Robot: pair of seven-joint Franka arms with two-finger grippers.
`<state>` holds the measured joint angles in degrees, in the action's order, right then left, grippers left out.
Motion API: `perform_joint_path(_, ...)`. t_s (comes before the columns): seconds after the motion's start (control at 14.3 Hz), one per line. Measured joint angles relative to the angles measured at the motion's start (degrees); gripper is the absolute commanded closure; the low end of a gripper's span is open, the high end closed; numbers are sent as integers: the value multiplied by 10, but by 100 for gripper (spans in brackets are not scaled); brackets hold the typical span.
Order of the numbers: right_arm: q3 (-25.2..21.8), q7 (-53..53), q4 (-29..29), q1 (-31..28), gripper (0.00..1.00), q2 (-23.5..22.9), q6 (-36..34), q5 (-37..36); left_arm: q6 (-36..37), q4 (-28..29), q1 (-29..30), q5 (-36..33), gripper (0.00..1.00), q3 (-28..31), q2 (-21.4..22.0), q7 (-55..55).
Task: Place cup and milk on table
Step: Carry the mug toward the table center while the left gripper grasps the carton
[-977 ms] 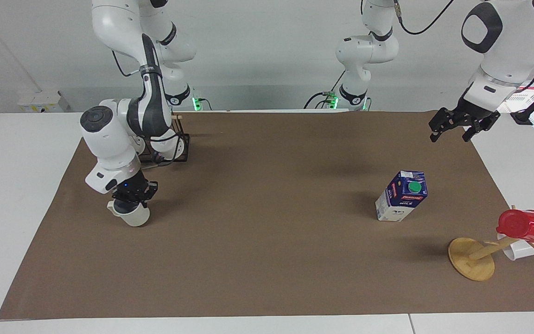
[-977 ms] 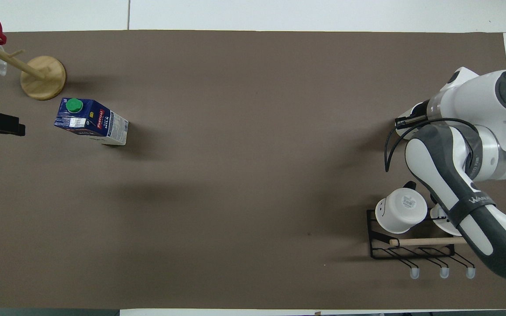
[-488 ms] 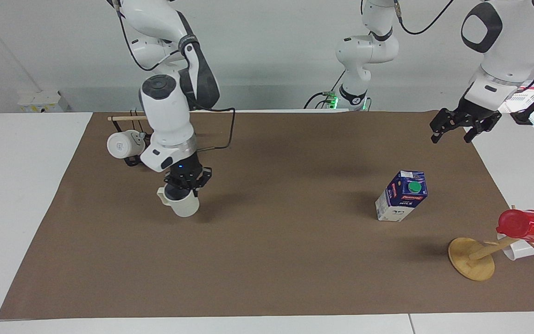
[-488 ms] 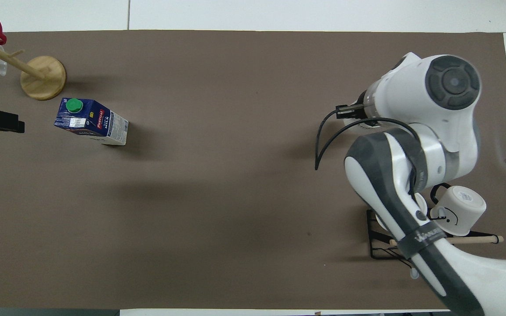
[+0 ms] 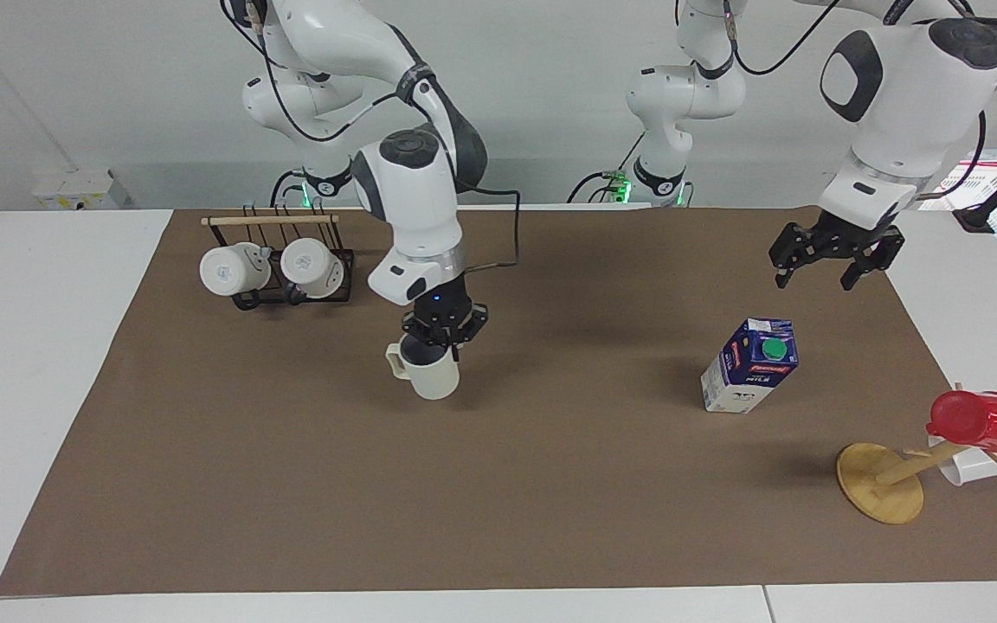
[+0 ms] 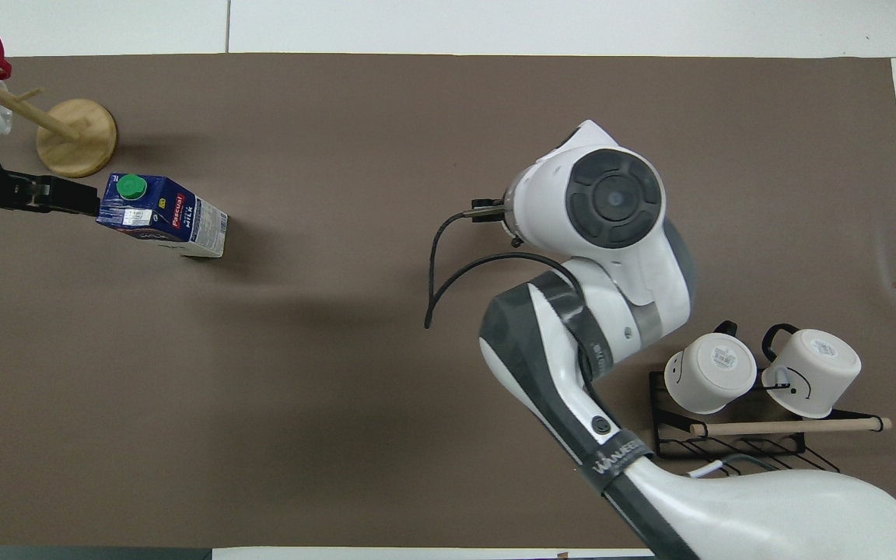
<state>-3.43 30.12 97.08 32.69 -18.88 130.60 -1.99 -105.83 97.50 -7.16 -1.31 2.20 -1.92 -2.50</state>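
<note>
My right gripper (image 5: 445, 331) is clamped on the cup (image 5: 429, 374), gripping its rim from above, one finger inside the grey bore and one outside. A rim grip keeps it upright with the base free, so I can set it straight down. From the facing view I judge that the base hangs well over the mat (image 5: 498, 484). In the overhead view my own wrist hides the cup completely.

The milk (image 5: 751, 364) stands upright on the mat toward the left arm's end of the table (image 5: 48, 346), green cap up, already placed as far as I can judge. My left gripper (image 5: 827, 256) hangs in the air over the mat near the carton, fingers apart, holding nothing. The overhead view makes it look like it's at the carton's top; the facing view shows it well above.

Change over the last second: I've carried the cup from the right arm's end of the mat, near the black rack (image 5: 291, 290), to the mat's middle. That uncovered both white mugs (image 5: 228, 270) hanging on the rack. The left gripper has shifted slightly toward the milk. Carton, wooden stand (image 5: 881, 482) and red cup (image 5: 980, 420) haven't moved.

Next, my call: lower, release.
</note>
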Motion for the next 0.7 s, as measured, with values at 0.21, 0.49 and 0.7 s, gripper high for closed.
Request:
perform_joint_path(0.21, 0, 66, -53, 43, 100, -58, 0, -15, -22, 0, -14, 0, 0, -2, -25, 32)
perform_joint_path(0.49, 0, 74, -62, 57, 100, -76, -1, -15, -52, 8, -17, 0, 0, -2, -53, 59)
perform_joint_path(0.7, 0, 74, -56, 62, 100, -82, -1, -15, -78, 31, -16, 0, 0, -2, -60, 73)
